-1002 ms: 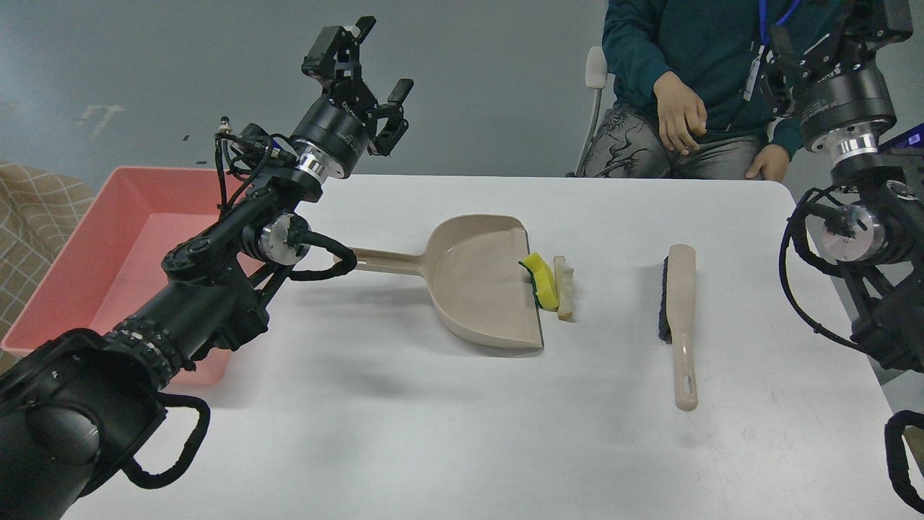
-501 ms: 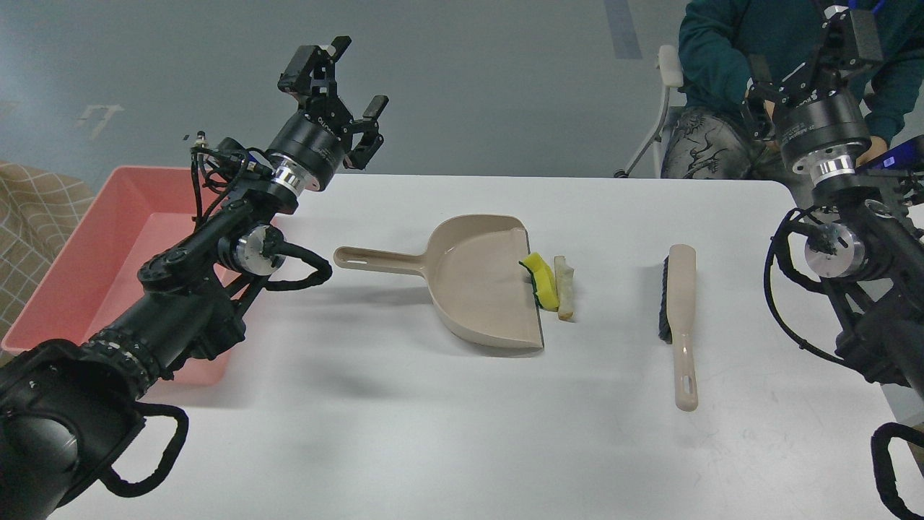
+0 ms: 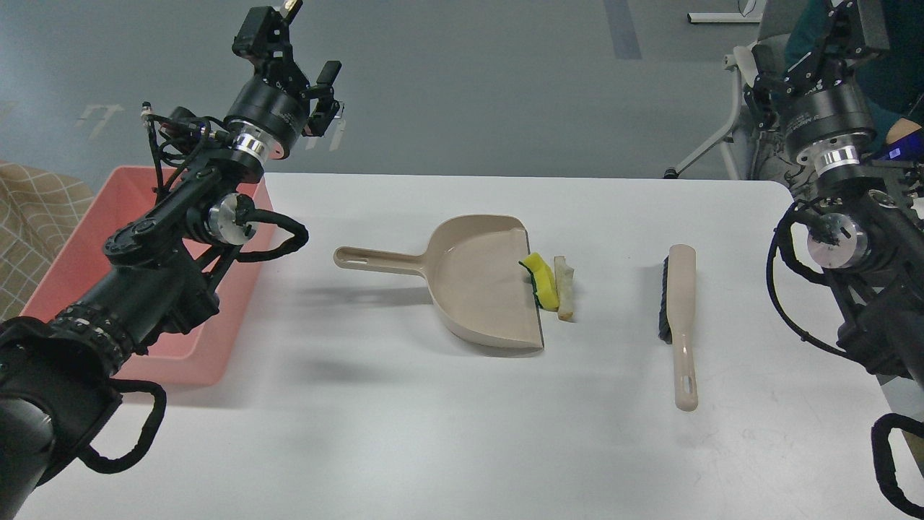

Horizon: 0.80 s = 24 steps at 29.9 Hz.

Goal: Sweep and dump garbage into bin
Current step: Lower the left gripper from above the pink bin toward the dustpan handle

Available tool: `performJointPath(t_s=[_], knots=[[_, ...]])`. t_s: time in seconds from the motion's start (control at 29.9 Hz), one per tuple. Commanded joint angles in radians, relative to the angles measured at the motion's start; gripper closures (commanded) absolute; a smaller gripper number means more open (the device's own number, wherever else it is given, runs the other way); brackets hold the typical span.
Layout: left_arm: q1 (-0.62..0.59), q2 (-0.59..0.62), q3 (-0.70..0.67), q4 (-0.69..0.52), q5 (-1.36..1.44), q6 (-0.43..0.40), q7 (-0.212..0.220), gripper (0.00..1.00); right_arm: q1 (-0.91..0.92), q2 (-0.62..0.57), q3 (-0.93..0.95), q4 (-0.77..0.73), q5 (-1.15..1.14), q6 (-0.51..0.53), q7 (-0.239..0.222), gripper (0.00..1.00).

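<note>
At the open lip of the beige dustpan [image 3: 482,283], mid-counter, lie the 2 pieces of garbage: the yellow sponge [image 3: 541,283] with its green backing touching the pan's edge, and the bread slice [image 3: 564,287] just beside it on the far side. Neither has shifted over the last second, and neither is inside the pan yet. To their right the brush [image 3: 679,320] lies flat on the white counter [image 3: 404,419], untouched. The pink bin [image 3: 94,267] sits at the counter's left end, partly hidden behind my left arm.

What has changed is me: my left fingers [image 3: 296,68] have drawn away to the left and now hang released and empty above the bin's far corner. My right fingers [image 3: 808,54] have dipped slightly at the far right; they are spread open and empty. I judge the sweeping has not begun; both tools still need picking up.
</note>
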Motion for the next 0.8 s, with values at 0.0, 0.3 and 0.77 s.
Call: performJointPath(t_s=[0.0, 0.3, 0.77], knots=[[-0.001, -0.009, 0.001, 0.011, 0.005, 0.016, 0.013, 0.02, 0.001, 0.004, 0.0, -0.008, 0.0, 0.009, -0.001, 0.0], [0.007, -0.018, 0.003, -0.001, 0.011, 0.005, 0.053, 0.02, -0.011, 0.032, -0.001, 0.0, 0.0, 0.015, -0.02, 0.0], [0.027, -0.035, 0.003, -0.076, 0.01, 0.025, 0.053, 0.02, 0.002, 0.049, 0.0, -0.003, 0.0, 0.04, -0.133, 0.0]])
